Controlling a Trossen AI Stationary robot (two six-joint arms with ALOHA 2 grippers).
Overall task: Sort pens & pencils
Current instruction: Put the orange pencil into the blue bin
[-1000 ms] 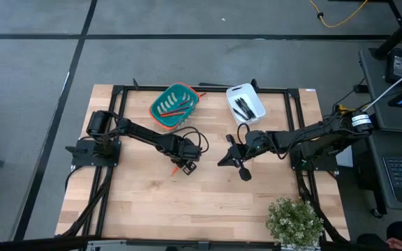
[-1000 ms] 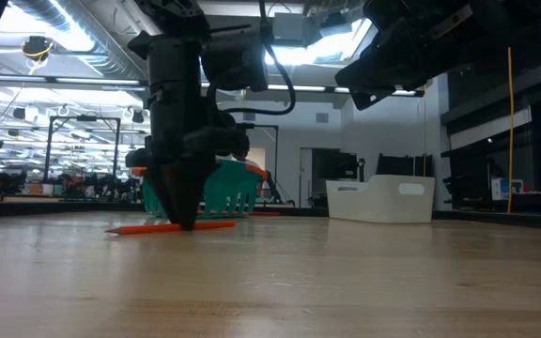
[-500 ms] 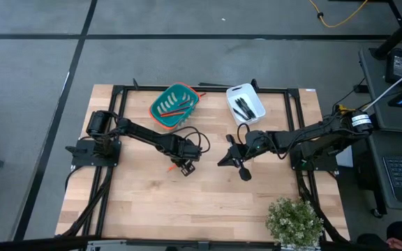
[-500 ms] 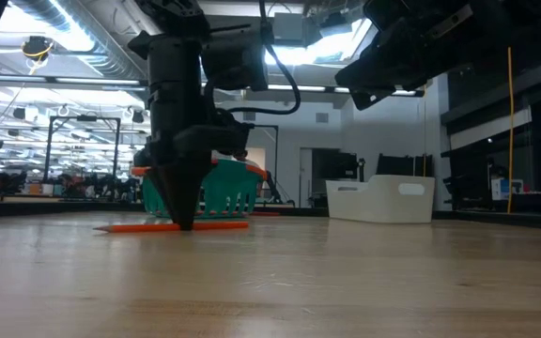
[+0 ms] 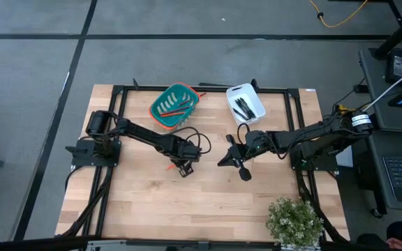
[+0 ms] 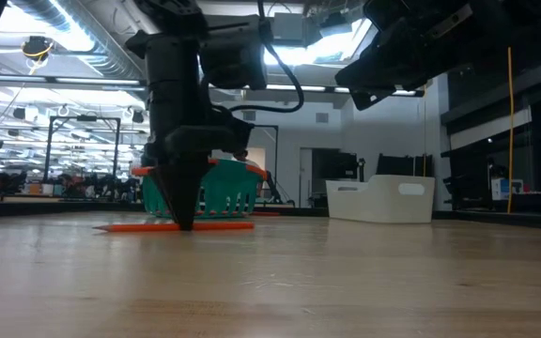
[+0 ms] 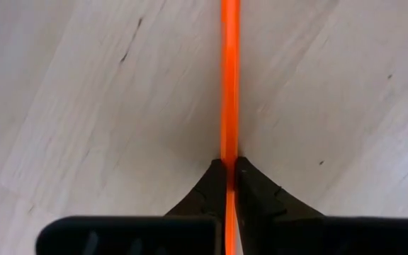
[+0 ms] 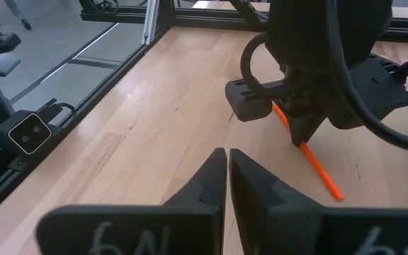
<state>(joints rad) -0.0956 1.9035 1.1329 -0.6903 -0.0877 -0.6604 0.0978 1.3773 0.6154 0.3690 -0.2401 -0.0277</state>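
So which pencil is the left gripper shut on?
The orange pencil lying on the bare table, pinched by the left gripper; the other visible ones lie in the teal basket.

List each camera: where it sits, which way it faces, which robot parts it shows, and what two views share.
High view: overhead, facing straight down; both arms, the teal basket, the white bin.
Low view: at tabletop height, facing level across; the left gripper on the orange pencil.
Left wrist view: on the left wrist, facing down; its fingers pinching the pencil.
Right wrist view: on the right wrist, above the table; the shut right gripper, facing the left arm.
Shared: low and left wrist views both show the gripped pencil.
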